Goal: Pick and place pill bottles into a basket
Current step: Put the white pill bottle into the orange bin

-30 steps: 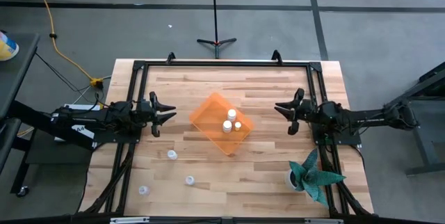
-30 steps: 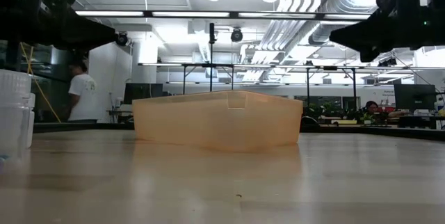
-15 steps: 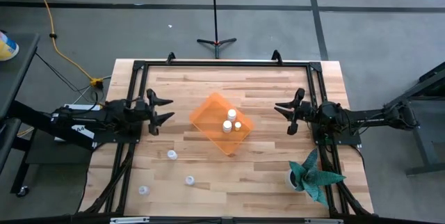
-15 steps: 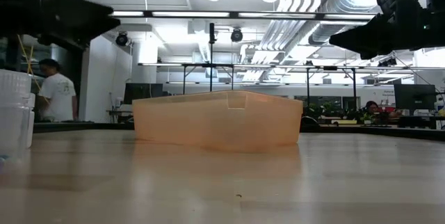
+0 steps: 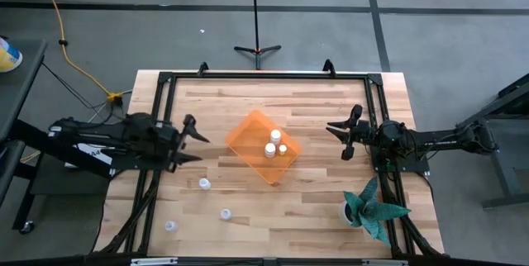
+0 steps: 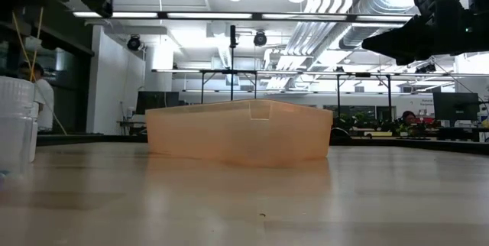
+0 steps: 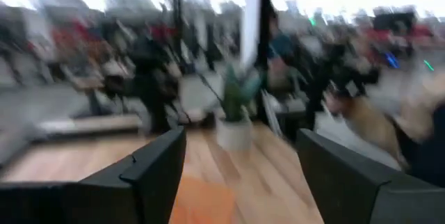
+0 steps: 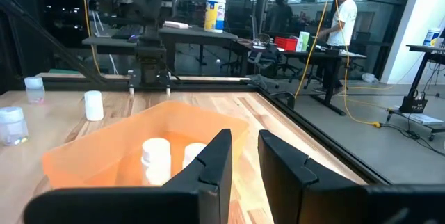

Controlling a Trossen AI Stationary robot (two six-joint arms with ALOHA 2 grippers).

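The orange basket (image 5: 258, 154) sits mid-table and holds three white pill bottles (image 5: 275, 136); two of them show in the right wrist view (image 8: 155, 157). Three more pill bottles (image 5: 204, 184) stand upright on the wood toward the near left. My left gripper (image 5: 201, 140) hovers left of the basket, open wide (image 7: 240, 165) and empty. My right gripper (image 5: 332, 130) hovers right of the basket. Its fingers (image 8: 243, 156) stand a narrow gap apart with nothing between them.
A teal leafy plant in a white pot (image 5: 372, 209) stands at the near right. A black frame (image 5: 264, 77) runs along the table's edges. One loose bottle (image 6: 15, 124) looms at the low view's left edge. Bare wood lies around the basket (image 6: 241, 131).
My left gripper has opened wider and risen above the table, turning as it went; its wrist view is blurred by the motion. The right arm, the basket and the bottles have stayed put.
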